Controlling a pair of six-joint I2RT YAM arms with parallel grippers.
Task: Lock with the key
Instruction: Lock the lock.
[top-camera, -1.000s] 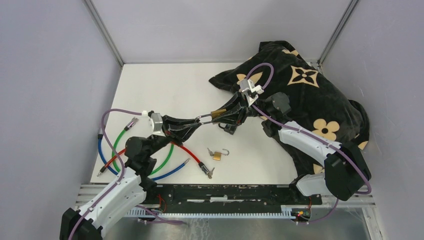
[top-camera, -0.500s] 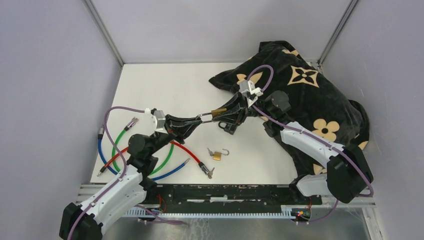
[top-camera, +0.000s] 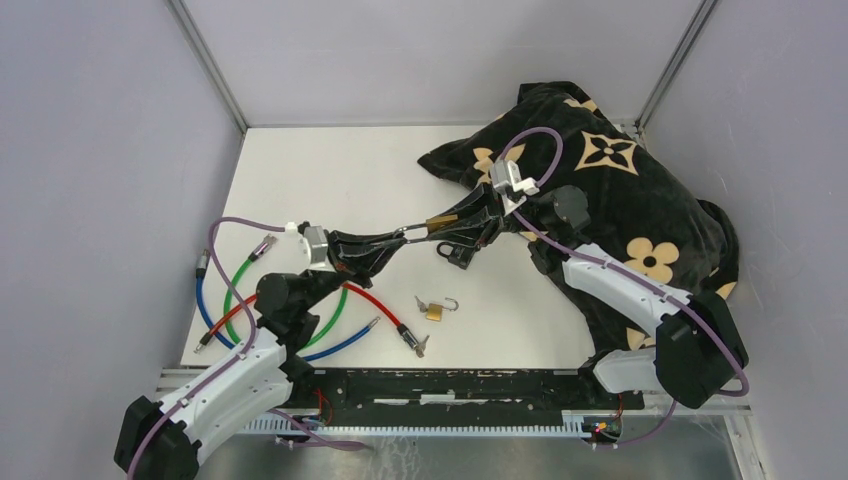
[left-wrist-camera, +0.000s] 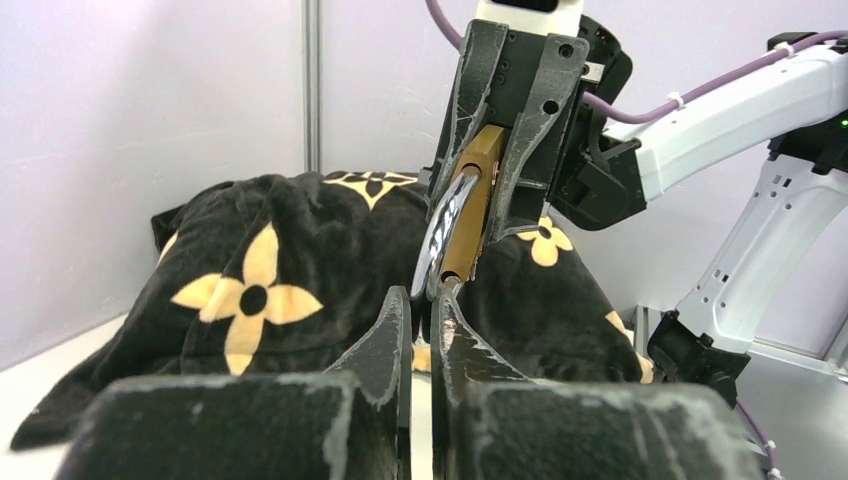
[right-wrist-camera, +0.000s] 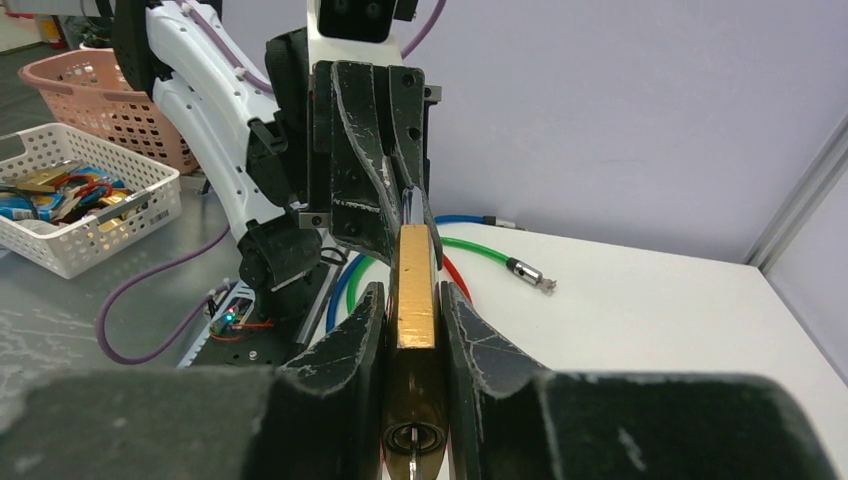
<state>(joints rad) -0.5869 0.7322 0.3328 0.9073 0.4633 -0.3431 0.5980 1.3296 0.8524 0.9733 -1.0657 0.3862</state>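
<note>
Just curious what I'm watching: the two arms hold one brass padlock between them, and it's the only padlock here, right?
Not the only one: the top view shows a second padlock, shackle open, lying on the table. The left gripper and right gripper do hold one brass padlock between them.

Robot lab: grey panel walls (top-camera: 100, 150), aluminium posts (top-camera: 208, 65).

Layout of the workspace. A raised padlock (top-camera: 440, 222) is held above mid-table between the left gripper (top-camera: 405, 238), on its left, and the right gripper (top-camera: 452, 222), on its right. A second padlock (top-camera: 437, 311) is laid on the table (top-camera: 340, 170), nearer the arm bases. Cables (top-camera: 374, 302) are coiled at the left, and a cloth (top-camera: 620, 190) is heaped at the right rear.
</note>
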